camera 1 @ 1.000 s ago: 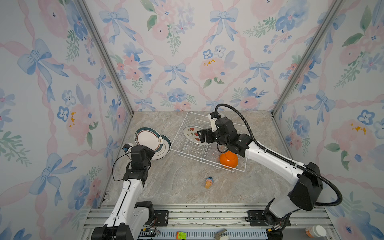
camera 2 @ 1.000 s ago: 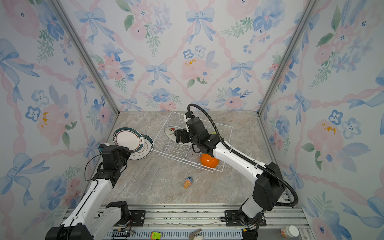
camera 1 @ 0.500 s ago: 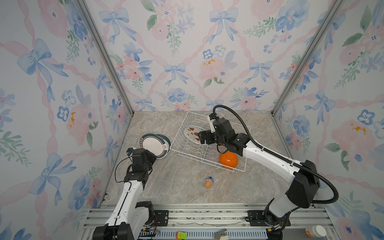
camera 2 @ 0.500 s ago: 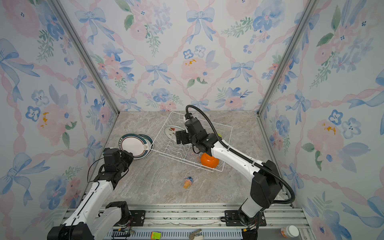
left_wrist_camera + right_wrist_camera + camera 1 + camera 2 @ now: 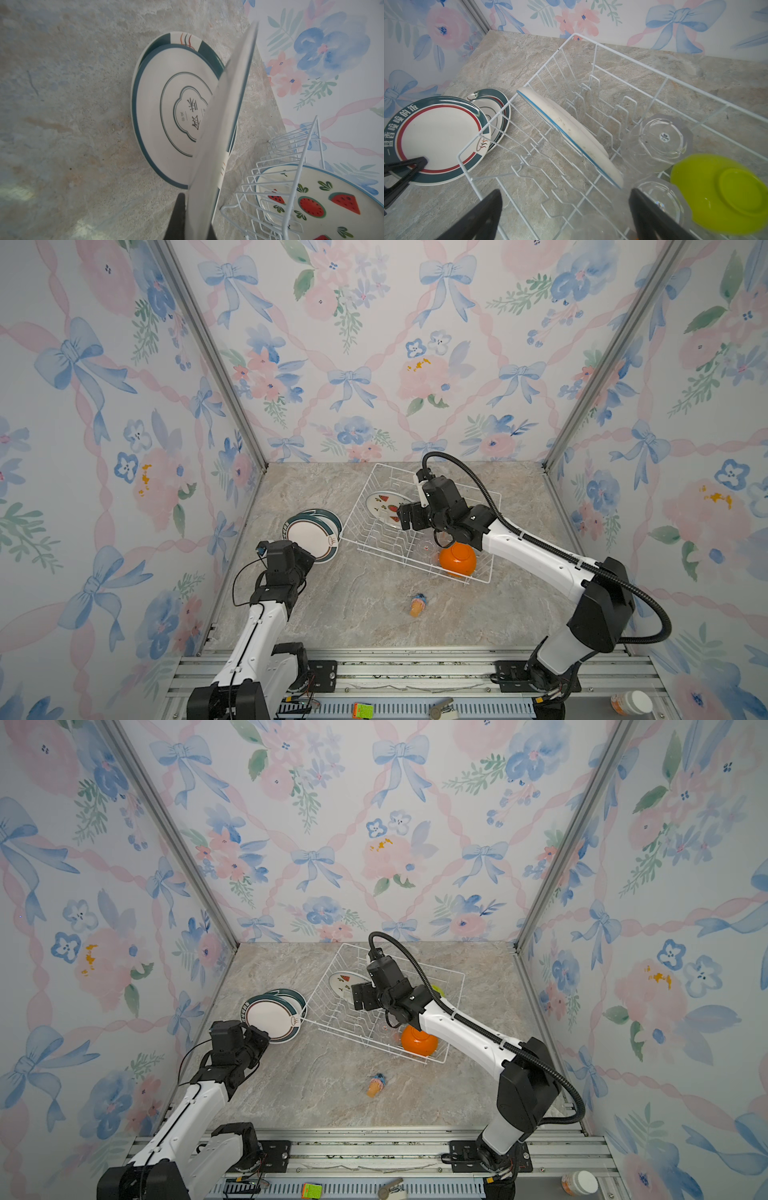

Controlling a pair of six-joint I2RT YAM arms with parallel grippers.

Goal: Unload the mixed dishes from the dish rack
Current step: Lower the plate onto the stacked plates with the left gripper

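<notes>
Beside white wire dish rack (image 5: 390, 541), left hand (image 5: 312, 560) clamps green-rimmed plate (image 5: 309, 536), right hand (image 5: 564, 191) gaping, empty.

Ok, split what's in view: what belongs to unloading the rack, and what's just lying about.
Job in hand: rack, watermelon plate, glasses, green bowl, orange bowl, held plate in the left gripper, plate stack beside the rack.

Lying about: toy on the table, bottle and cube at the front rail.
</notes>
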